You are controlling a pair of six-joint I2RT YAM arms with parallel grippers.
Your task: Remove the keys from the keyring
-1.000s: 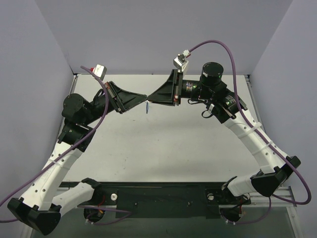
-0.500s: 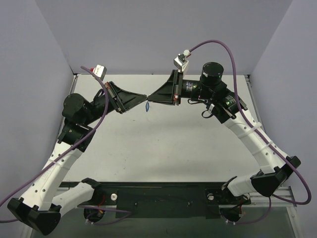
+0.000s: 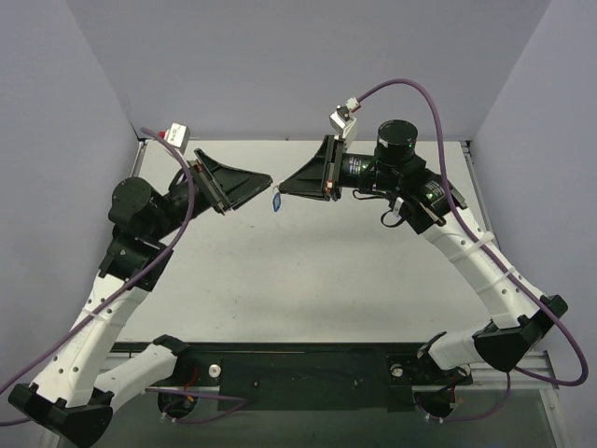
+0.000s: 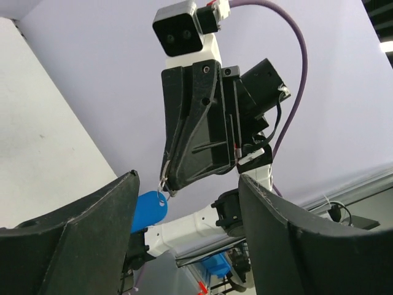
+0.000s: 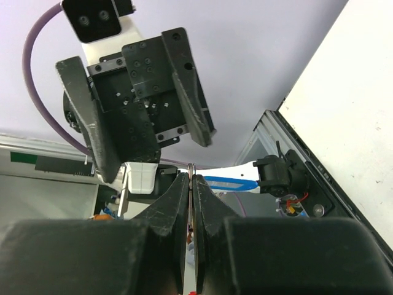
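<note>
My right gripper (image 3: 280, 189) is shut on a thin silver piece seen edge-on between its fingertips (image 5: 191, 174); it looks like the key (image 4: 164, 172). The keyring's small wire ring (image 4: 163, 194) hangs at those tips. Its blue tag (image 4: 147, 210) dangles below and also shows as a blue tag (image 3: 277, 200) in the top view and a blue tag (image 5: 224, 182) edge-on. My left gripper (image 3: 260, 189) faces it a little to the left. The left gripper (image 4: 187, 178) is open, with nothing between its fingers.
Both arms are raised above the white table (image 3: 308, 271), their tips close together but apart over its far middle. Grey walls (image 3: 280, 65) enclose the back and sides. The black base rail (image 3: 298, 373) runs along the near edge.
My left gripper has opened and drawn back to the left, away from the right gripper's tips. The blue tag still hangs from the shut right gripper, which has shifted slightly.
</note>
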